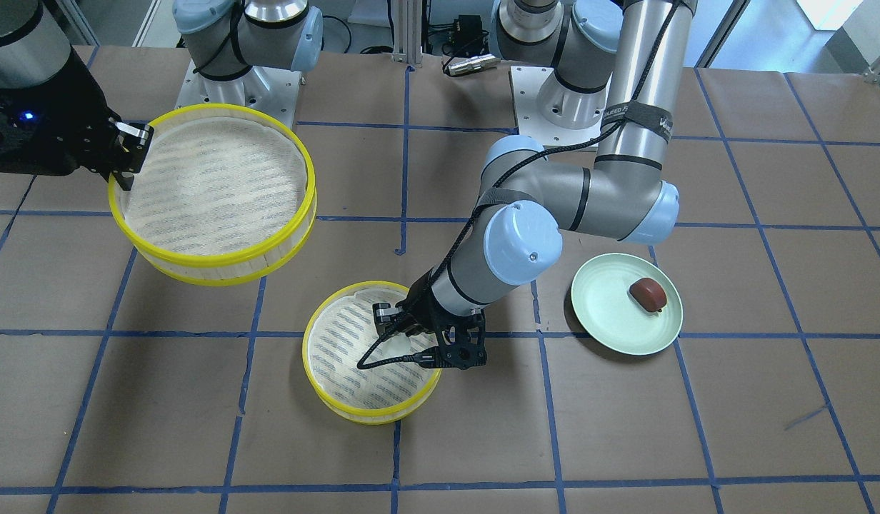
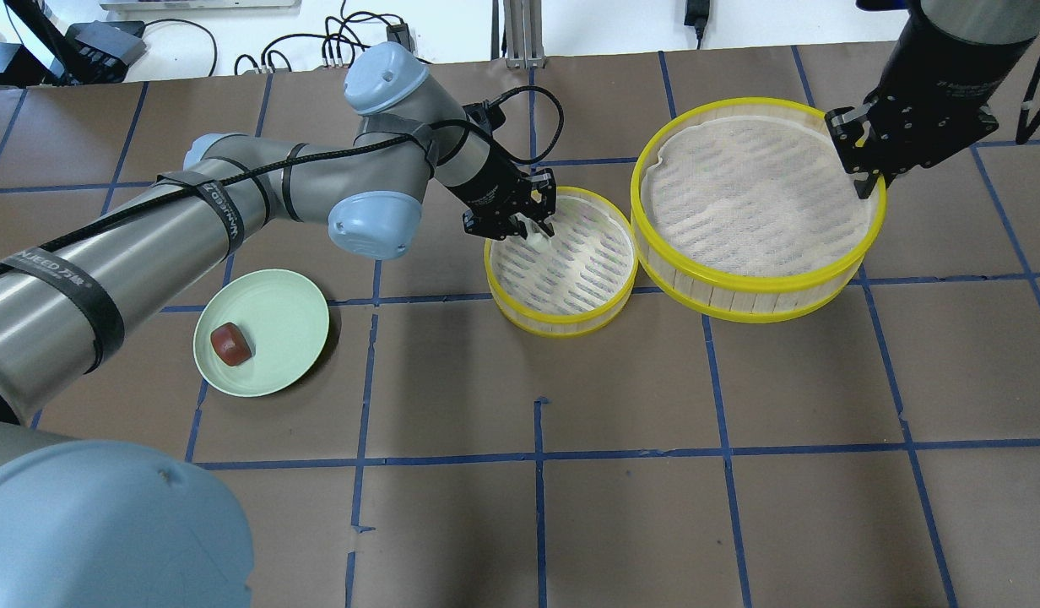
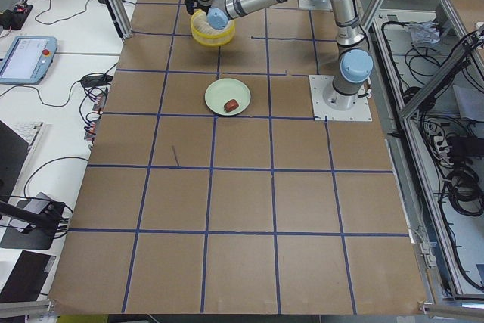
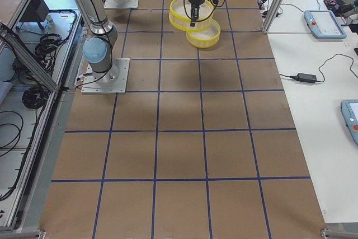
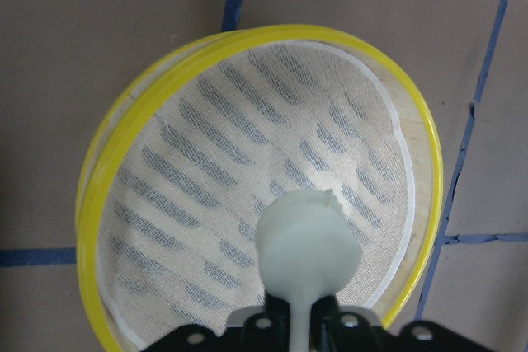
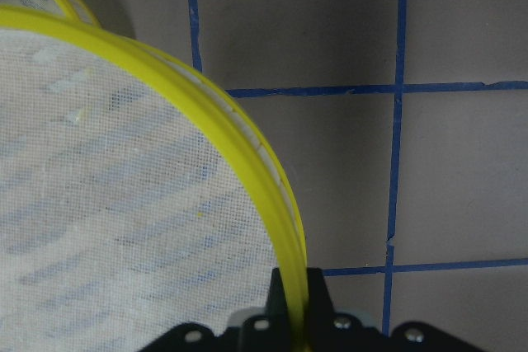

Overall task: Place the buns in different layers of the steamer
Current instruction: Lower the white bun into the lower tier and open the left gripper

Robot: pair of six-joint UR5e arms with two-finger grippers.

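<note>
From the robot's side, at the left the reddish-brown bun (image 2: 231, 344) sits on the green plate (image 2: 292, 355), with open worktop (image 2: 537, 523) all round. Further right, the left hand (image 2: 527, 224) is closed on the white bun (image 5: 307, 245), low over the far left edge of the resting steamer tray (image 2: 562, 319). Rightmost, the right hand (image 2: 863, 181) pinches the right rim of the raised tray (image 2: 756, 295), just beside the first.

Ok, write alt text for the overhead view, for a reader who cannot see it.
The left arm holds a white bun in its jaws over a yellow-rimmed tray at centre. At right, the right arm clamps the rim of a second tray in its jaws; at left, a brown bun sits on a green plate.
</note>
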